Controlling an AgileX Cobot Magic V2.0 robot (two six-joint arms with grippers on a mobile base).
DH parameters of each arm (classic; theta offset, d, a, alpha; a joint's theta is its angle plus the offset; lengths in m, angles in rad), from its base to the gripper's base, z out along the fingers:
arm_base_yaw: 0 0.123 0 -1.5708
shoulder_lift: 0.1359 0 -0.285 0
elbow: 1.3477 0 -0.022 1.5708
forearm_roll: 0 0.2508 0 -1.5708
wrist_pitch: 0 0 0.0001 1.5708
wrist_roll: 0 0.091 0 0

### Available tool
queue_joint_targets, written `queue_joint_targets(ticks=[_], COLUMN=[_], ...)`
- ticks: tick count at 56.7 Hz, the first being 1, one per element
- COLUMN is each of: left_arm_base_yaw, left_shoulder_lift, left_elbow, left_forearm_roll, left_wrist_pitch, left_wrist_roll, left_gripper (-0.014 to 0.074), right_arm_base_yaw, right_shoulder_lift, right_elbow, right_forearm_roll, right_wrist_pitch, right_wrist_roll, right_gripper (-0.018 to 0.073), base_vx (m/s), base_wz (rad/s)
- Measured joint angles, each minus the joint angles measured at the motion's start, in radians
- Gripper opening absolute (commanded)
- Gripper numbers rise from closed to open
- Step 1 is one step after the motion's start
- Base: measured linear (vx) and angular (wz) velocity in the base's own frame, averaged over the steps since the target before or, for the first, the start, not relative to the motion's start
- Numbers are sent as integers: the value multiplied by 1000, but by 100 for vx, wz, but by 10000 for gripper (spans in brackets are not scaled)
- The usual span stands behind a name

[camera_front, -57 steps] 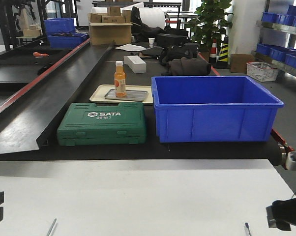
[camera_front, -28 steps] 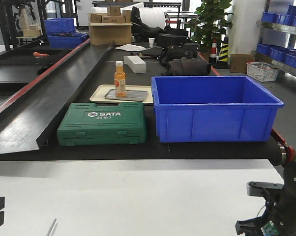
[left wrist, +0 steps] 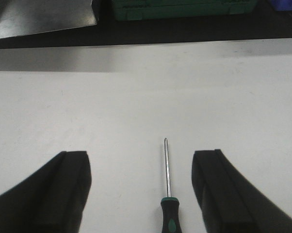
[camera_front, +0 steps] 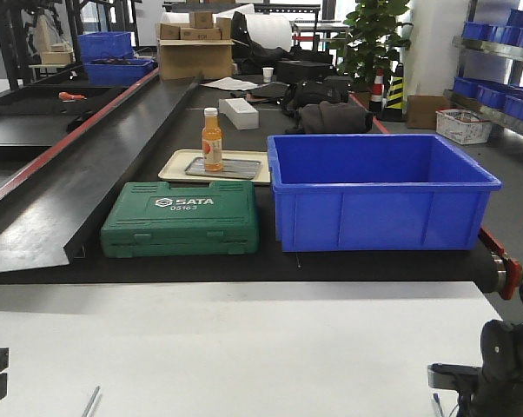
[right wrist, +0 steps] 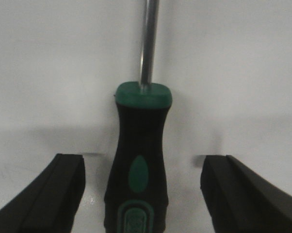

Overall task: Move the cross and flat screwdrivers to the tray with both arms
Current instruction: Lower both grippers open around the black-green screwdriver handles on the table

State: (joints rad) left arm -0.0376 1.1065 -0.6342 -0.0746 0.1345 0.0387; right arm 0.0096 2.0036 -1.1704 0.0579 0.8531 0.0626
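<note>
The left tool (left wrist: 141,162) is spread wide around one screwdriver (left wrist: 168,189) lying at lower centre on the white surface (left wrist: 136,97); the right tool (right wrist: 143,165) gapes likewise beside the other screwdriver (right wrist: 137,160), not touching it; the grey tray (camera_front: 241,169) sits centre frame, well apart.

On the left gripper (left wrist: 141,162) we see two matte black fingers (left wrist: 44,194), broad wedges with flat inner faces and squared tips. The right gripper (right wrist: 143,162) shows the same pair. From the front view, the right arm (camera_front: 507,369) is black, with a rounded joint, a pale grey bracket and a thin dark cable loop.
</note>
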Motion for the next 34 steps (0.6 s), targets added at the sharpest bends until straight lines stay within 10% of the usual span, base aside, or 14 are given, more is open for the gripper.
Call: queue_joint_targets(ticks=[20, 34], left_arm_base_yaw=[0, 0], left_shoulder_lift=[0, 5], left_elbow=[-1, -104], left_forearm_roll=[0, 0], left_wrist_pitch=[43, 275], left_wrist_roll=[0, 0], left_gripper=[566, 566], right_arm_base_yaw=[0, 0], right_shoulder_lift=[7, 7], right_elbow=[11, 11], right_forearm_roll=[1, 4], right_wrist_pitch=[-43, -48], right_wrist_roll=[12, 12], right_gripper=[-1, -12], base_vx=[0, 0], base_wz=[0, 0])
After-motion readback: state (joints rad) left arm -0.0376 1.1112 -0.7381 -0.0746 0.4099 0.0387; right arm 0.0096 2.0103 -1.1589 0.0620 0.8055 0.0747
